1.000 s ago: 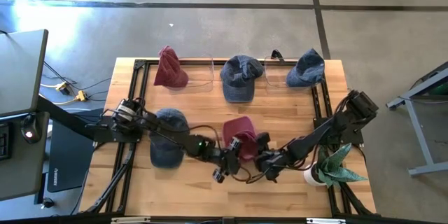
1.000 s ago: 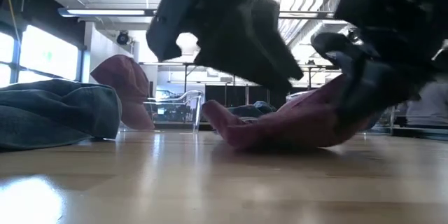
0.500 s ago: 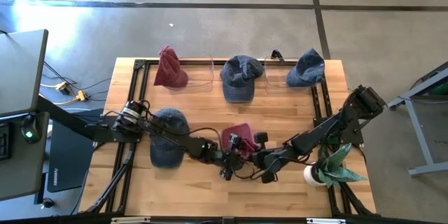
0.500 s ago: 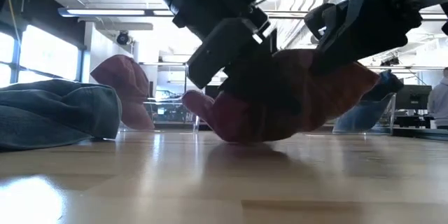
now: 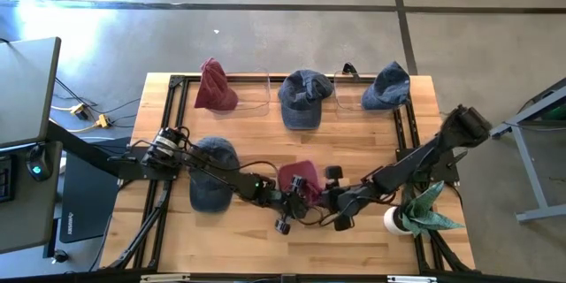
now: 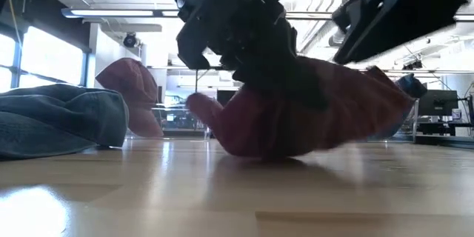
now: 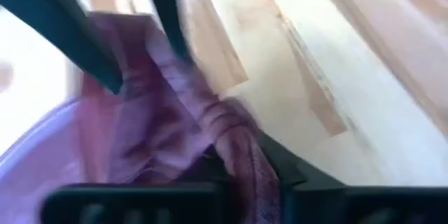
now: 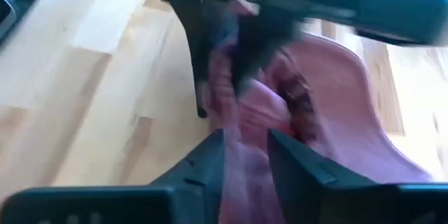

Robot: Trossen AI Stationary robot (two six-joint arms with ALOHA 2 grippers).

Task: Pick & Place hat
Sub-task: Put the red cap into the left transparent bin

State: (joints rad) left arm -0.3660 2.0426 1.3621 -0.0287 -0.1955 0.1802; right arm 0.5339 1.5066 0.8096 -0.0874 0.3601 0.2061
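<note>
Left fingers [image 7: 105,63] pinched on red hat [image 5: 299,181] fabric; right gripper [image 5: 329,202] fingers part open, straddling hat edge, grip unclear. Hat sits on table [image 5: 371,141] at front centre, beside denim hat [image 5: 212,172], brim toward it, long axis across table.

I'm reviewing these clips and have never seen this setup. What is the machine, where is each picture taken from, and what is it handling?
Two dark robot arms work at a wooden table. One camera looks straight down, one sits at tabletop height, and one rides on each wrist. Both arms meet at a maroon hat lying mid-table. The left pincer has its fingers pinched on the fabric; the right pincer has fabric between its fingers too. Also there: a denim hat beside the left arm, three hats along the far edge, and a potted plant.
</note>
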